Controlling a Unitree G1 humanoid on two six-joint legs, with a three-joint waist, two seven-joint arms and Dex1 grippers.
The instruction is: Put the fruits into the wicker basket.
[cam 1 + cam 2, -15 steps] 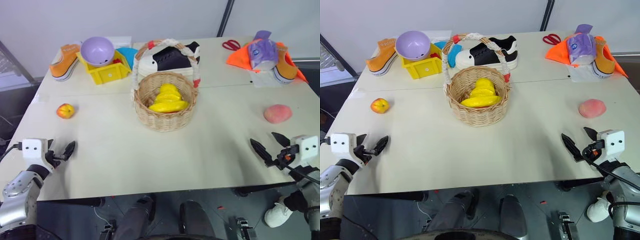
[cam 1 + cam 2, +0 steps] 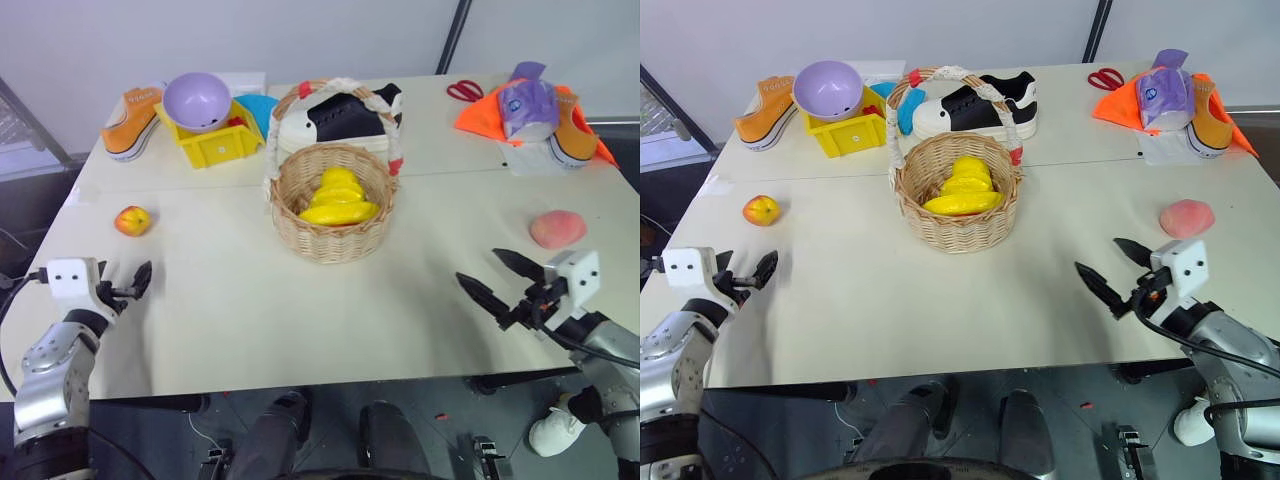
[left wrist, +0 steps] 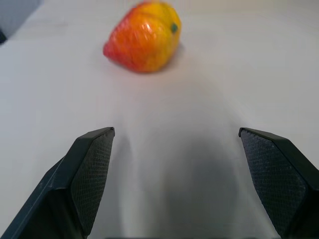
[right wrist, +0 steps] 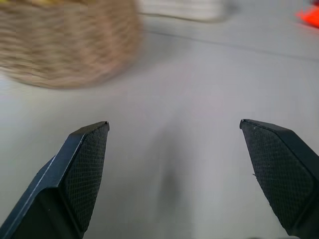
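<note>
The small orange-red and yellow fruit point(image 2: 131, 221) lies on the table's left side, and in the left wrist view this fruit point(image 3: 143, 36) sits ahead of the fingers. My left gripper point(image 2: 128, 285) is open and empty, a short way nearer than the fruit. The pale pink peach point(image 2: 557, 229) rests at the right. My right gripper point(image 2: 480, 266) is open and empty, nearer than the peach and to its left, pointing toward the wicker basket point(image 2: 330, 240). That basket stands mid-table with a yellow object point(image 2: 337, 198) inside.
Along the far edge are an orange sneaker point(image 2: 130, 122), a yellow bin point(image 2: 215, 145) with a lilac bowl point(image 2: 196, 100), a black-and-white sneaker point(image 2: 340, 118), red scissors point(image 2: 462, 90), and an orange cloth point(image 2: 485, 118) with a purple bag point(image 2: 526, 102).
My right gripper has swung left, away from the table's right edge and toward the basket. My left gripper has edged a little forward toward the small fruit. Both stay open.
</note>
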